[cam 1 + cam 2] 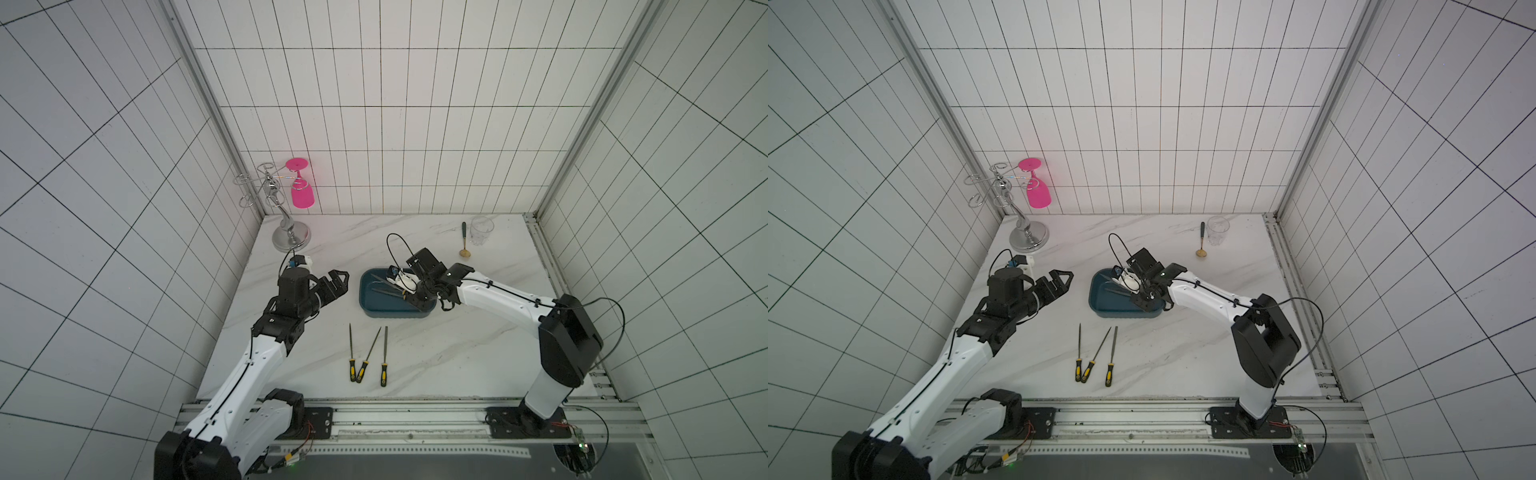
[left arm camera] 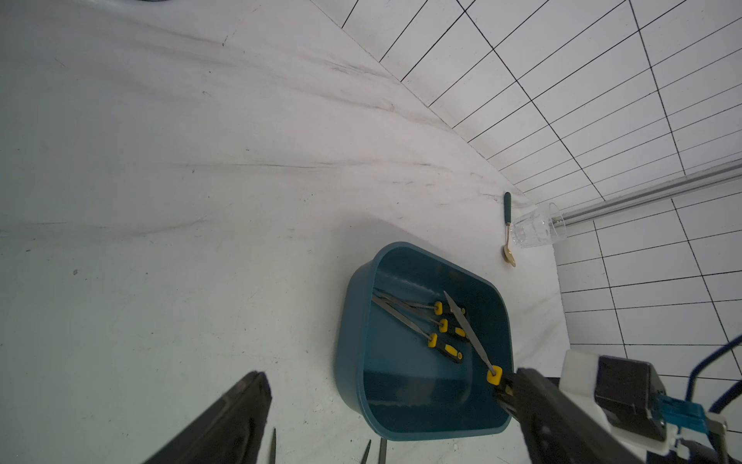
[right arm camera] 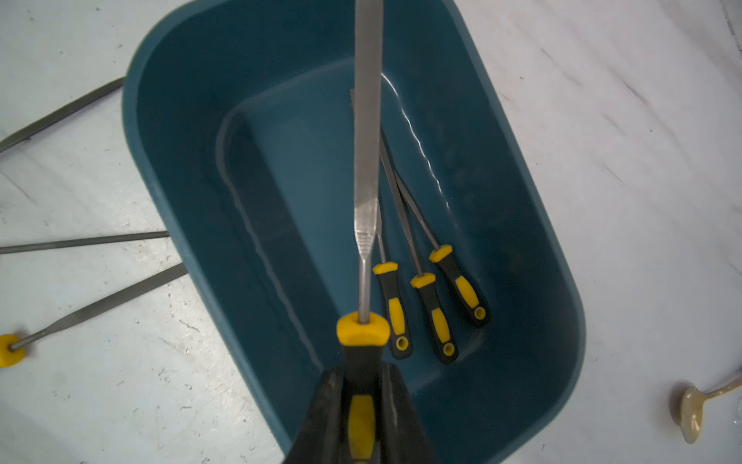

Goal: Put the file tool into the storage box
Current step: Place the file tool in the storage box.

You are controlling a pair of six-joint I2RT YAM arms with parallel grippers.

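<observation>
Jaws of the left gripper (image 1: pixel 343 282) stand wide and empty, left of the storage box (image 1: pixel 370 305). Jaws of the right gripper (image 3: pixel 361 381) pinch the handle of the file tool (image 3: pixel 368 140), its blade hanging over the box, where three other files (image 3: pixel 431 313) lie.

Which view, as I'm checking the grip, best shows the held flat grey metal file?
The right wrist view: the flat grey yellow-handled file fills it, handle clamped in the right tool. The left wrist view shows it smaller, from the side; both top views mostly hide it.
</observation>
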